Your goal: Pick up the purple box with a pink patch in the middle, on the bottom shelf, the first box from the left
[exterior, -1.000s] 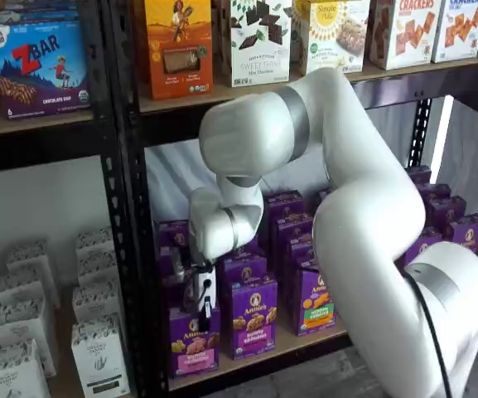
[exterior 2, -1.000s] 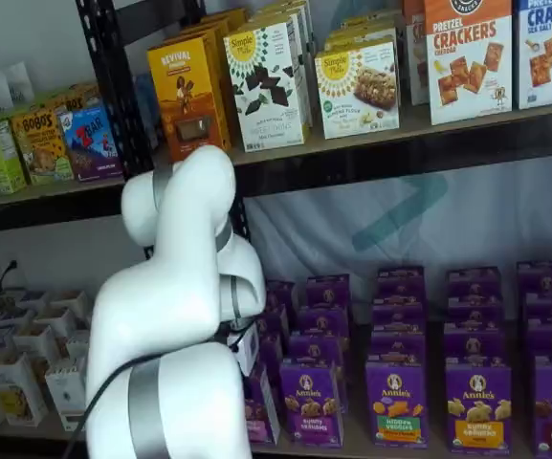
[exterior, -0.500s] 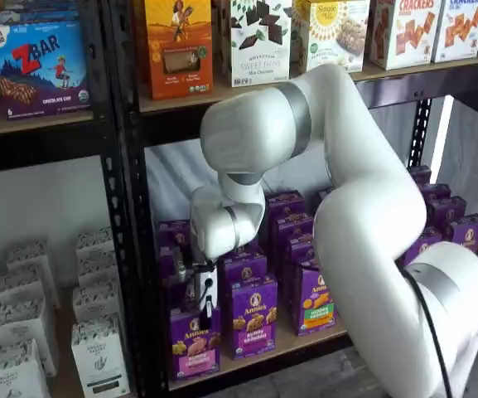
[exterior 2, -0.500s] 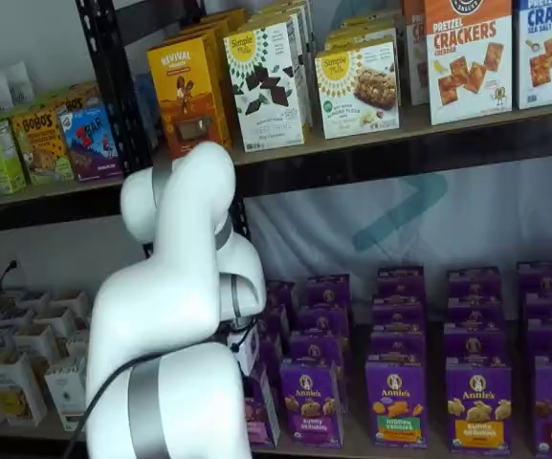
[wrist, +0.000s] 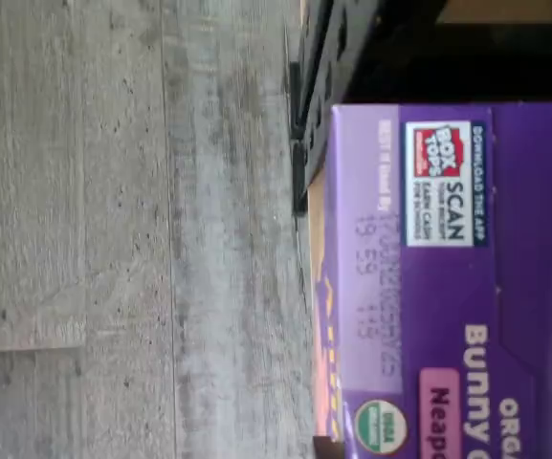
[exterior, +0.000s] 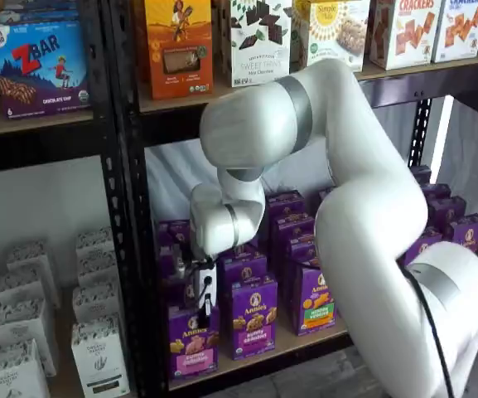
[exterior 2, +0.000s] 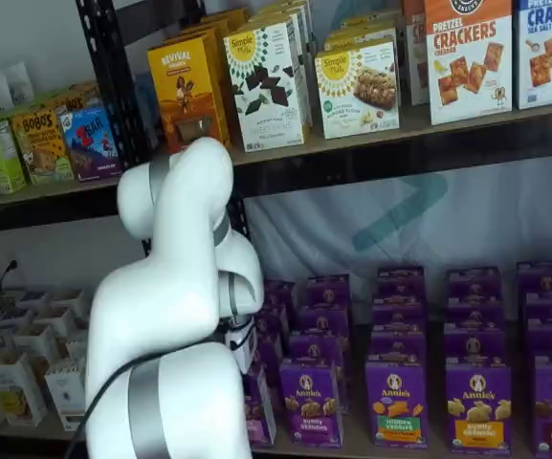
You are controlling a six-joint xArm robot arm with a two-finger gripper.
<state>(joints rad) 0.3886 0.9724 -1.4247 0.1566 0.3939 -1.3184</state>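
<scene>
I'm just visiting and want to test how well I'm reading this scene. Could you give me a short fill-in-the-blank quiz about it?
1. The gripper is closed on a ____ box with a pink patch.
2. That box stands on the ____ shelf.
3. The brand name printed on the box's front is ____.
4. In the wrist view, a red and white label on the box top reads BOX ____.

Missing words: purple; bottom; Annie's; TOPS

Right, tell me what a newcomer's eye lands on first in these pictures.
The big glossy white robot arm fills the foreground, bent down towards the light tan wooden bottom shelf. Its claw is shut on the top of the small purple cardboard Annie's box with a pink patch at the front of the rows. Above, bright orange and white snack boxes line the upper shelf.
</scene>
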